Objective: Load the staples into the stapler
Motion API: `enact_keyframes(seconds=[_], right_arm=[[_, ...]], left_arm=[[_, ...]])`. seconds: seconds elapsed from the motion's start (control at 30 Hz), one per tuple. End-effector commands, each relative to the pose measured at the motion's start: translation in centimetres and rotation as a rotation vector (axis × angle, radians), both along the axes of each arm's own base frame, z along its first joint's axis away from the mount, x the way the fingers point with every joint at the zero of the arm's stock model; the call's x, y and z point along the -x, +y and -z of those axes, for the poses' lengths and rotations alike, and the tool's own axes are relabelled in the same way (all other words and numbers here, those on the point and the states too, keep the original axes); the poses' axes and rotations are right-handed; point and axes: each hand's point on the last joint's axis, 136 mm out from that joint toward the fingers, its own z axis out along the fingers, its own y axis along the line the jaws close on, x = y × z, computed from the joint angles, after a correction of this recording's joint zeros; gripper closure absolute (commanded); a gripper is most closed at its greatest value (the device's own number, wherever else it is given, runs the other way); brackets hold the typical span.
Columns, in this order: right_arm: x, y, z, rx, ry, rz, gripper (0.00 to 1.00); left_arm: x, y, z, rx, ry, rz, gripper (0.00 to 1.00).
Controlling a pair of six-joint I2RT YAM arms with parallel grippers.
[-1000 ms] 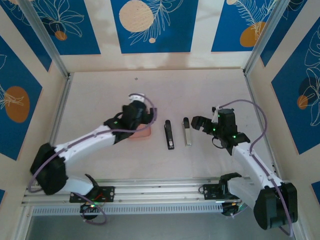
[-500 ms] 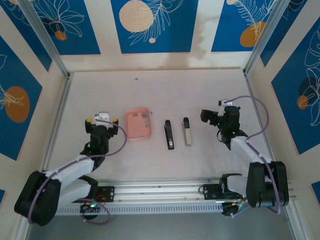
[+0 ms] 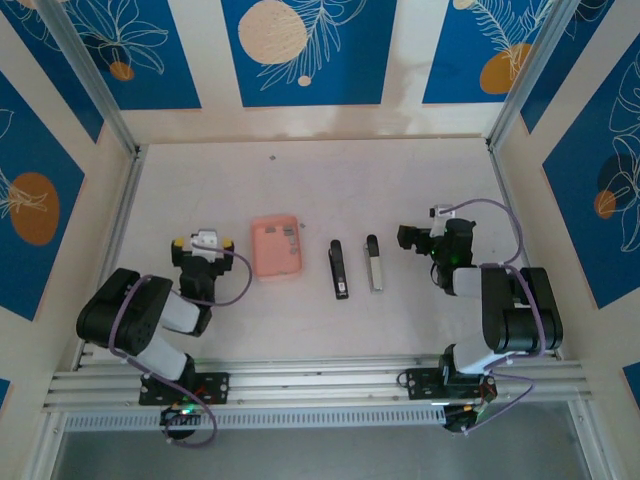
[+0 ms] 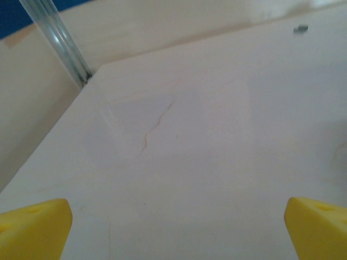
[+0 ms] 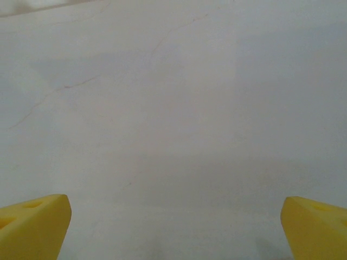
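The pink staple box (image 3: 277,247) lies just to the right of the left gripper (image 3: 203,241), not touching it. The black stapler (image 3: 338,269) and a black-and-silver one (image 3: 374,264) lie side by side between the box and the right gripper (image 3: 410,238). Both grippers have their yellow fingers (image 4: 32,227) spread wide above the bare table (image 4: 179,135), holding nothing.

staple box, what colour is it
The staple box is salmon pink, clearest in the top external view.

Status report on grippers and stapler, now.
Left gripper open, empty. Right gripper open, empty. Stapler lying flat mid-table, second, black-and-silver one on its right, pink staple box on its left. Nothing blocking.
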Motion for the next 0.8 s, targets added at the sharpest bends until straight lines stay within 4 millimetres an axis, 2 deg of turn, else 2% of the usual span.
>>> enact_keyframes(seconds=[0.0,0.23,0.47,0.57,0.67,0.77], right_arm=[[-0.8,0.8,-1.7,0.012,-0.088,-0.054,0.01],[-0.7,0.8,-1.6,0.014,-0.086,-0.055,0.01],[-0.8,0.9,-1.6,0.015,-0.086,-0.055,0.01],[-0.8,0.9,-1.7,0.015,-0.087,-0.055,0.01],[-0.8,0.8,-1.7,0.016,-0.087,-0.053,0.01],[-0.8,0.8,-1.7,0.016,-0.089,-0.054,0.01]], left_arm=[[-1.1,-0.3,-0.7,0.062,-0.048,0.055,0.0],[-1.1,1.5,-0.5,0.141,-0.041,0.015,0.0],[-2.5,1.6,0.1,0.131,0.037,-0.008,0.0],[-4.2,0.9,0.9,0.119,0.133,0.024,0.0],[-3.6,0.2,0.6,0.116,0.098,0.069,0.0],[-4.1,-0.1,1.0,0.113,0.139,0.086,0.0]])
